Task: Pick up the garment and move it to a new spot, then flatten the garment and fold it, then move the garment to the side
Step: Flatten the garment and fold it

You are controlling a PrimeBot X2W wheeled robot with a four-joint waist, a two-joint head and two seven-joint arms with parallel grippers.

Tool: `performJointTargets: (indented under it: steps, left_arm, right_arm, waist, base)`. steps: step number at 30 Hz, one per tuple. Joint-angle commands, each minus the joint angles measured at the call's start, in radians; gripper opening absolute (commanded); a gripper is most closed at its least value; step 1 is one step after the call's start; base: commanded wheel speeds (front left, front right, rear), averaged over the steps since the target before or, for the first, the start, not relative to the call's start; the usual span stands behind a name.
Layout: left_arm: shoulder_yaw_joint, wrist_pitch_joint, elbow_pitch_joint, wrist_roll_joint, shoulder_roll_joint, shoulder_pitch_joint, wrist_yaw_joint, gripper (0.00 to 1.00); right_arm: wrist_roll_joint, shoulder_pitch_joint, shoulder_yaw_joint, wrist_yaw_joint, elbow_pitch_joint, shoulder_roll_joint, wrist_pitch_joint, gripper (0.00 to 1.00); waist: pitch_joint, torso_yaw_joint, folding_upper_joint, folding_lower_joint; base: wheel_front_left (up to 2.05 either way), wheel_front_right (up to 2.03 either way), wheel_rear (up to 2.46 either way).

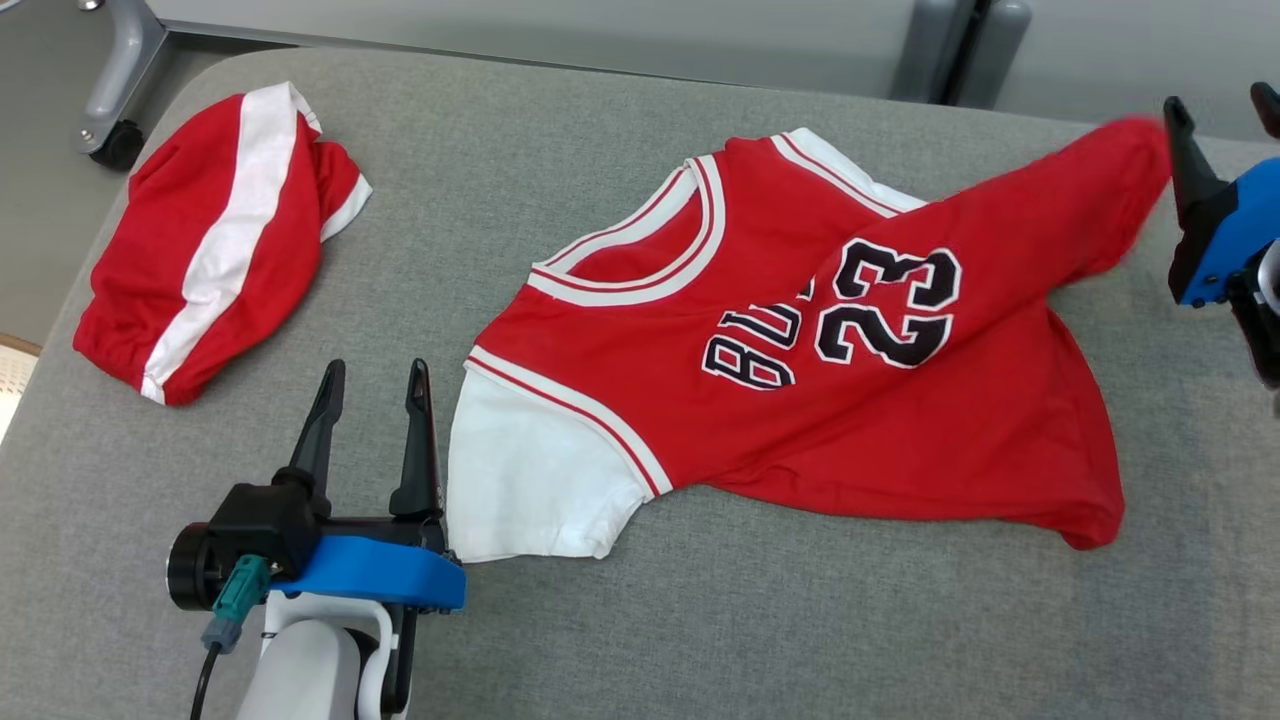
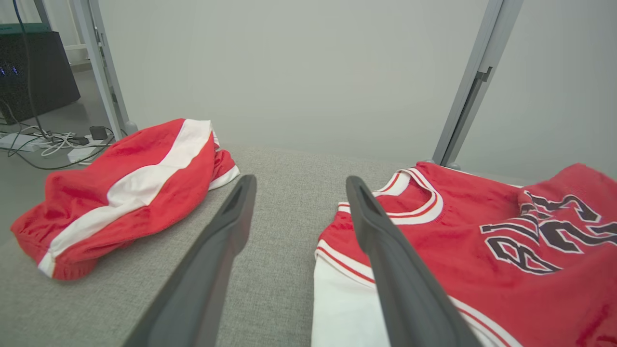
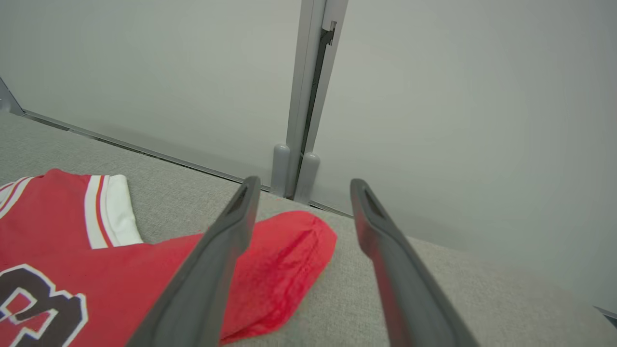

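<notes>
Two garments lie on the grey table (image 1: 700,620), operator, and yours is the jersey (image 1: 800,400). In the head view it sprawls from the centre out to 3 o'clock, number up but twisted. A fold runs over the lettering and one red corner (image 3: 284,260) reaches towards 2 o'clock. The shorts (image 1: 200,260) sit bunched at 10 o'clock, well apart from it.

Here's your trouble. Press the jersey flat as it lies and I reckon that diagonal fold gets locked in. The corner is also close to the table's far edge, so a careless tug that way could send it over.

Next, the white sleeve (image 1: 530,480) at 7 o'clock lies just beside the left gripper (image 1: 376,372). That gripper's fingers are spread wide with nothing between them. Drop it straight down and you may snag the sleeve or drag it under.

The right gripper (image 1: 1218,100), out at 2 o'clock, is also wide and holds nothing.

Now compare your views. The head view blurs that red corner, and the right wrist view gives it soft too, just let go and dropping, with its tip between the fingers. The left wrist view adds cables (image 2: 53,142) on the floor at 10 o'clock, and it shows how closely the finger crowds the sleeve.
</notes>
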Motion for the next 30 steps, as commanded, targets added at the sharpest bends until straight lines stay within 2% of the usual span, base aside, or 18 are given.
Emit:
performJointTargets:
  steps: [1, 5, 10, 18, 30]
  left_arm:
    - [0.002, -0.003, -0.004, 0.008, -0.001, -0.013, 0.006, 1.0]
    - [0.026, -0.003, -0.001, 0.022, -0.001, 0.005, 0.009, 1.0]
    - [0.065, -0.003, 0.0, 0.042, 0.004, 0.028, 0.003, 1.0]
    - [0.131, -0.003, -0.015, 0.062, 0.02, 0.101, 0.004, 1.0]
    - [0.192, -0.003, -0.033, 0.073, 0.023, 0.192, 0.007, 1.0]
  right_arm:
    - [0.003, -0.008, -0.002, 0.0, 0.015, 0.009, -0.016, 1.0]
    - [0.024, 0.035, -0.006, 0.0, 0.033, 0.034, -0.055, 1.0]
    - [0.057, 0.093, -0.019, 0.0, -0.019, 0.06, -0.077, 1.0]
    - [0.062, 0.282, -0.069, 0.0, -0.254, 0.11, -0.079, 1.0]
    - [-0.004, 0.584, -0.159, 0.0, -0.546, 0.223, -0.079, 1.0]
  waist:
    - [-0.002, -0.008, 0.0, -0.0001]
    - [-0.019, -0.038, 0.0, -0.0001]
    - [-0.054, -0.093, 0.0, -0.0001]
    - [-0.131, -0.189, 0.0, -0.0001]
    - [-0.208, -0.267, 0.0, -0.0001]
  base:
    - [0.0, 0.0, 0.0]
    - [0.0, 0.0, 0.0]
    - [0.0, 0.0, 0.0]
    - [0.0, 0.0, 0.0]
    - [0.0, 0.0, 0.0]
